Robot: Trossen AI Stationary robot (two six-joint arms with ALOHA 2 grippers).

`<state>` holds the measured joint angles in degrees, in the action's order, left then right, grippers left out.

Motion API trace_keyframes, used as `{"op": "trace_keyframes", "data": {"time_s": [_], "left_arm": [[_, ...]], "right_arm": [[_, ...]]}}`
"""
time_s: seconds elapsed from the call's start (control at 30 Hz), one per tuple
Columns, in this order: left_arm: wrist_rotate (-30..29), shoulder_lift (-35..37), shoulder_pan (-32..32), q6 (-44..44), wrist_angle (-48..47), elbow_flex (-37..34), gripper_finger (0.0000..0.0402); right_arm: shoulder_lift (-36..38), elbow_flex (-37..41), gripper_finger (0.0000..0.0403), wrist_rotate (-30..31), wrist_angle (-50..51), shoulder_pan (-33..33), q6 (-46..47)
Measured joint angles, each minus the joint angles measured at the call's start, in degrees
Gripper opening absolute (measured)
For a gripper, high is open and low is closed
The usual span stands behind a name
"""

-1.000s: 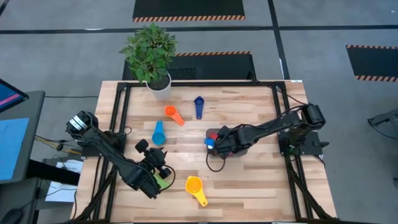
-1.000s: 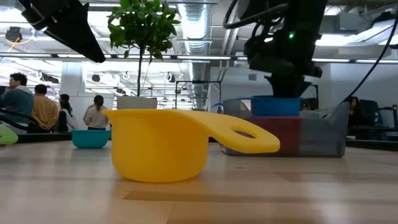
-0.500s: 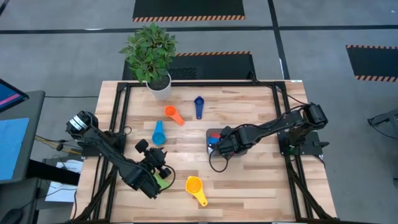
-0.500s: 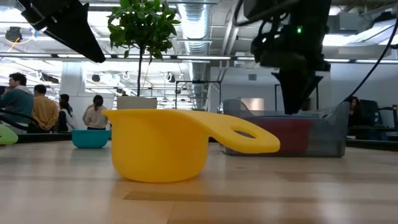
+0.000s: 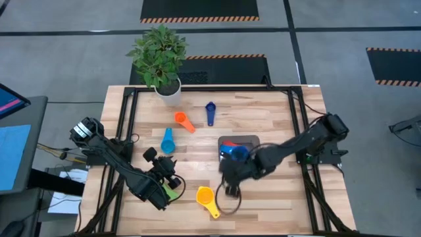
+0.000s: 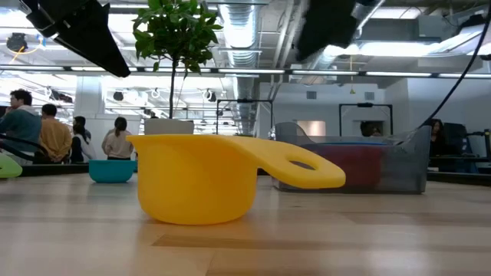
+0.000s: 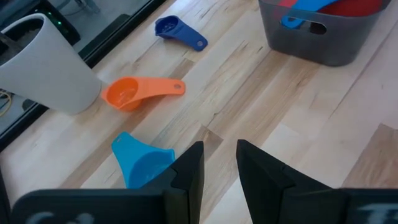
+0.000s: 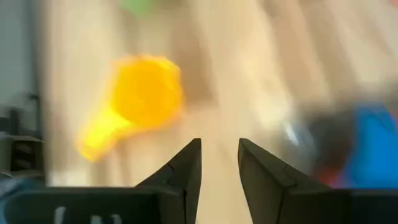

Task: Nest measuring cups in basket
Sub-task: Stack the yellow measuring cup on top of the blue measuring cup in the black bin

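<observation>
The basket (image 5: 247, 141) sits on the wooden surface (image 5: 263, 118) right of centre. It holds a red cup (image 7: 348, 5) with a blue cup (image 5: 235, 153) lying on top; the blue cup's handle reaches toward the basket's near-left rim.

The yellow cup (image 5: 206, 197) rests on the surface near the front edge, upright, its handle pointing toward the front right. In the low view this cup (image 6: 201, 178) stands in the foreground with the basket (image 6: 399, 165) behind it.

The orange cup (image 5: 183, 121), the dark blue cup (image 5: 210, 112) and the light blue cup (image 5: 168, 141) lie separately on the surface left of the basket, well apart from each other. The light blue cup stands upright. A green cup (image 5: 172, 192) lies at the front left, just beside the left pincer.

The right pincer (image 5: 228, 184) hangs over the surface between the basket and the yellow cup. Its fingers (image 8: 186, 163) stand spread with nothing between them.

The left pincer (image 5: 170, 174) waits at the front left. Its fingers (image 7: 189, 171) stand partly apart and pinch nothing.

A white plant pot (image 5: 168, 91) stands at the rear left of the surface.
</observation>
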<state>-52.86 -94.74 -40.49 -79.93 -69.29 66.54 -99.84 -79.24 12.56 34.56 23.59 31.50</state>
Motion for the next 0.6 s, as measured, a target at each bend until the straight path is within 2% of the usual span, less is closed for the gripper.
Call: {"op": "trace_keyframes", "data": {"time_s": [0.2, 0.33, 0.6], "left_arm": [[2.76, 0.0, -0.02, 0.11, -0.65, -0.06, 0.0086], [3.08, -0.02, -0.02, 0.12, -0.6, -0.24, 0.0086], [3.06, -0.02, -0.02, 0.15, -0.39, -0.24, 0.0086]], "right_arm": [[-7.25, 0.01, 0.0117, 0.85, -10.75, 0.92, -3.55], [-11.38, -0.54, 0.0123, 0.69, -11.87, -0.26, -3.54], [-18.22, -6.48, 0.0154, -6.31, -14.25, -2.38, -6.52]]}}
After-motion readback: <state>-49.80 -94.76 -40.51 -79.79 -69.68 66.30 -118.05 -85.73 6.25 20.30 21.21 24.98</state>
